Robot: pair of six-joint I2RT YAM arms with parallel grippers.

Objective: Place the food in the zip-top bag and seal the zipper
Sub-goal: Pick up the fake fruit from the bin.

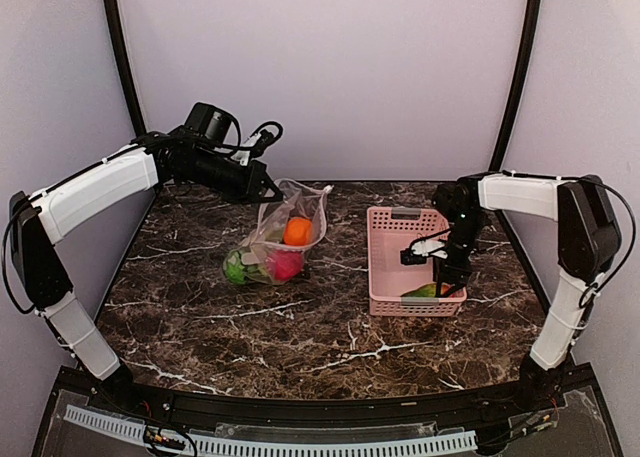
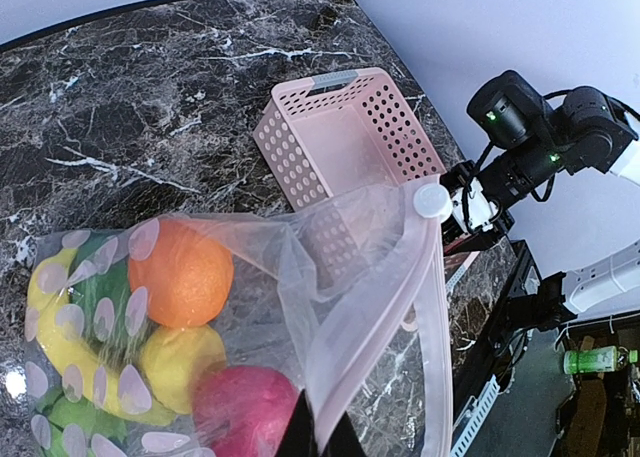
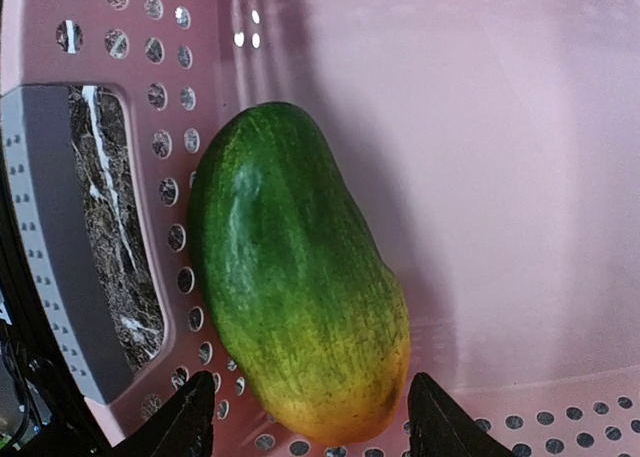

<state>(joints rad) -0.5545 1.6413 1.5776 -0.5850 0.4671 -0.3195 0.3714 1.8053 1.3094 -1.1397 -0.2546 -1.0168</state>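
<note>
The clear dotted zip-top bag [image 1: 272, 239] lies mid-table with its mouth lifted. Through it I see an orange [image 2: 180, 274], a lemon [image 2: 180, 362], a red-pink fruit [image 2: 250, 412], a banana [image 2: 60, 347] and green pieces [image 1: 236, 267]. My left gripper [image 2: 320, 437] is shut on the bag's mouth edge, on the zipper strip [image 2: 375, 307], and holds it up. The orange-green mango [image 3: 300, 277] lies alone in the pink basket [image 1: 385, 277] by its near wall. My right gripper [image 3: 310, 422] hangs low in the basket, open, a finger on each side of the mango's orange end without touching it.
The pink basket [image 2: 340, 127] stands right of the bag, its long side running away from me. A white round slider [image 2: 432, 201] sits at the top of the bag's raised mouth. The marble table [image 1: 300, 327] ends at white walls behind and at both sides.
</note>
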